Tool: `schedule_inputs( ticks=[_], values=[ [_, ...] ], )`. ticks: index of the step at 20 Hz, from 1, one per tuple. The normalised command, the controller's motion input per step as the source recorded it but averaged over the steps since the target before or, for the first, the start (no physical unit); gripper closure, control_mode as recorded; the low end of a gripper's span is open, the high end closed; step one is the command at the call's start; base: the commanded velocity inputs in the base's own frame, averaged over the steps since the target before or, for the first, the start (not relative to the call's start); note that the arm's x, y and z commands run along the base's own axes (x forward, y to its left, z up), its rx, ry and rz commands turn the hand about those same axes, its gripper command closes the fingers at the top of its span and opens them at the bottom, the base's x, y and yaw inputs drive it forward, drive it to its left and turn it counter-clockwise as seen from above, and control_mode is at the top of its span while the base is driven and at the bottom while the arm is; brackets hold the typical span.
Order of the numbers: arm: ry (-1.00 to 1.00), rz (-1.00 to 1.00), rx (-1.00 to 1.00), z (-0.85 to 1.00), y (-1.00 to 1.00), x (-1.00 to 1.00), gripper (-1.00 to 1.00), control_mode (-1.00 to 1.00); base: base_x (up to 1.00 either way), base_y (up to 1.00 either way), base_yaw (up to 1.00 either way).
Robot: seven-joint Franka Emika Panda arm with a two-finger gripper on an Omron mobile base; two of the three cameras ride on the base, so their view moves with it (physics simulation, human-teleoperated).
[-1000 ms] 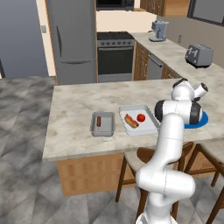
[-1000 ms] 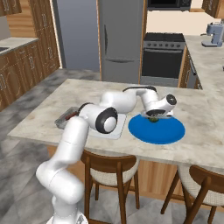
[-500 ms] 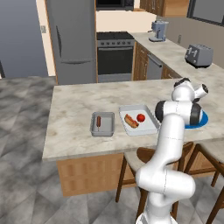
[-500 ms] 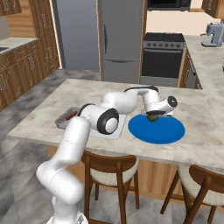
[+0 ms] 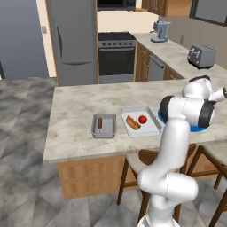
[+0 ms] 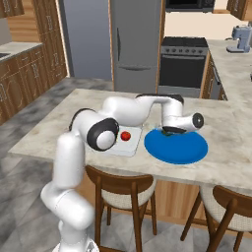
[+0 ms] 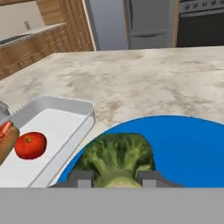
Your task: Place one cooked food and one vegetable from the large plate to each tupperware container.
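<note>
From my remote station I am watching the pincer (image 7: 112, 178) hanging low over the near-left part of the large blue plate (image 7: 192, 148), its two dark fingertips (image 7: 81, 178) sitting on either side of the lumpy green vegetable piece (image 7: 117, 157) and pinching its pale stem between them, as the hand view is showing. The green piece is held just above the plate close to the rim that faces the whitish container (image 7: 65, 127). In the right base view the pincer (image 6: 172, 132) is reaching down at the plate's (image 6: 182, 150) left edge, with a dark bit of the vegetable (image 6: 171, 132) just under it. The whitish container (image 5: 146, 126) is sitting on the marble desk (image 5: 80, 106) just beside the plate (image 5: 195, 129), holding the hot dog in its bun (image 5: 132, 122) and the red tomato (image 5: 142, 119) side by side. Further left, apart from it, the smaller grey container (image 5: 103, 126) is holding the bare sausage (image 5: 100, 123).
</note>
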Motion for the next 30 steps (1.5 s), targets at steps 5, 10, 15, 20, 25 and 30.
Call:
schedule_inputs(
  ticks=[5, 10, 15, 20, 25, 30],
  values=[
    [-0.03, 0.00, -0.02, 0.77, 0.98, -0.54, 1.00, -1.00, 0.00, 0.00, 0.00],
    [0.18, 0.00, -0.05, 0.55, 1.00, -0.05, 1.00, -1.00, 0.00, 0.00, 0.00],
    [0.20, 0.01, 0.00, 0.00, 1.00, 0.00, 1.00, -1.00, 0.00, 0.00, 0.00],
    [0.05, 0.00, -0.01, 0.00, 1.00, 0.00, 1.00, -1.00, 0.00, 0.00, 0.00],
    [0.01, 0.00, -0.09, -0.04, 1.00, 0.01, 1.00, -1.00, 0.00, 0.00, 0.00],
    [0.13, 0.00, -0.04, -0.03, 1.00, 0.10, 1.00, -1.00, 0.00, 0.00, 0.00]
  ],
)
